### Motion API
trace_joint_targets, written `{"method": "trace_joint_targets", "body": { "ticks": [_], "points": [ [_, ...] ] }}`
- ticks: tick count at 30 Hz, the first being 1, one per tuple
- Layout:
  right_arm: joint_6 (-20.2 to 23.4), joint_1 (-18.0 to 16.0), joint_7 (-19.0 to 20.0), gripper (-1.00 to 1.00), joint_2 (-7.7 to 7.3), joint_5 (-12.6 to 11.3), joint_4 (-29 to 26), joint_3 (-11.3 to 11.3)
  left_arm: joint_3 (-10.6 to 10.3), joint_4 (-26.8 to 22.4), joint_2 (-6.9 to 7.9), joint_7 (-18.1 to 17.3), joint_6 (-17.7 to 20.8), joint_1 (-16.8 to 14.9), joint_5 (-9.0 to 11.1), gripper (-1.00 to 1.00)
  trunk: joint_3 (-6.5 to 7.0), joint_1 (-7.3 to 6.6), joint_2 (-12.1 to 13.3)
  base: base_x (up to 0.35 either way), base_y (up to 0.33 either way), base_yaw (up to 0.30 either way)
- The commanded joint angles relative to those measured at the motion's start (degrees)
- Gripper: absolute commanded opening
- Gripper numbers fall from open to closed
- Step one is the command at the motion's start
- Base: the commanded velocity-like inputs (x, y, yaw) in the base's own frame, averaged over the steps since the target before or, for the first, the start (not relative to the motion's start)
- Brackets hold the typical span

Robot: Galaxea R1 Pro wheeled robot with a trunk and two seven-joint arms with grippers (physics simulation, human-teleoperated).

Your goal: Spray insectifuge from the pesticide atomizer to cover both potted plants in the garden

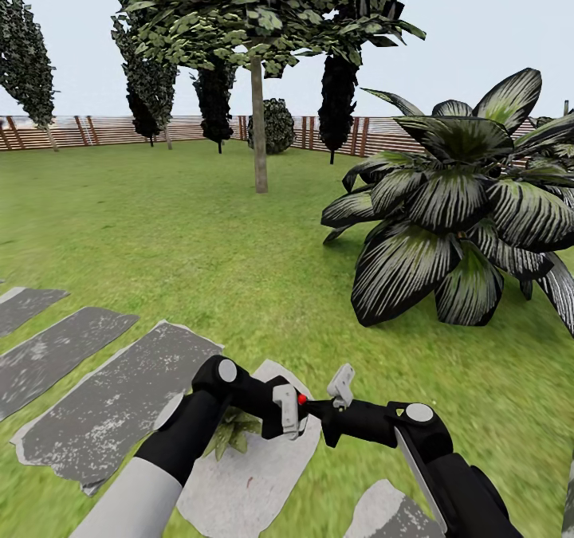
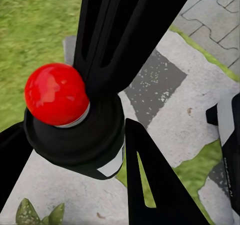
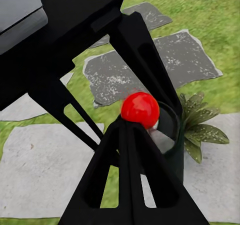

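Though over a potted plant (image 3: 200, 127), left fingers (image 3: 145, 60) tight around atomizer (image 2: 75, 140) (right fingers (image 3: 125, 175) together).

One potted plant (image 1: 233, 433); one striped palm (image 1: 462, 219); five stepping stones (image 1: 112, 406) (head view); two grippers (image 1: 315, 404).

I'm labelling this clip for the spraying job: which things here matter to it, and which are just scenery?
Job: atomizer, potted plant, lawn.
Scenery: palm, tree, bush, fence, stepping stones.
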Motion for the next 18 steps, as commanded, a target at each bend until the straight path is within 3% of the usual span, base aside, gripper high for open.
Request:
{"method": "trace_joint_targets", "body": {
  "ticks": [1,12,18],
  "points": [
    [0.2,-0.1,0.3,-1.0,-0.02,0.5,-0.1,0.0,0.0,0.1,-0.02,-0.1,0.4,0.0,-0.2,-1.0,-0.1,0.02,-0.1,0.0,0.0,0.0],
    [0.2,-0.1,0.3,-1.0,-0.02,0.5,-0.1,0.0,0.9,5.9,0.07,1.5,0.5,-1.5,-0.3,-1.0,-0.1,0.02,-0.1,0.0,0.0,0.0],
    [0.2,-0.1,0.3,-1.0,-0.1,0.5,-0.1,0.0,8.7,6.0,0.44,0.8,0.5,-1.9,-0.2,-1.0,-0.1,0.02,-0.1,0.0,0.0,0.0]
  ]
}}
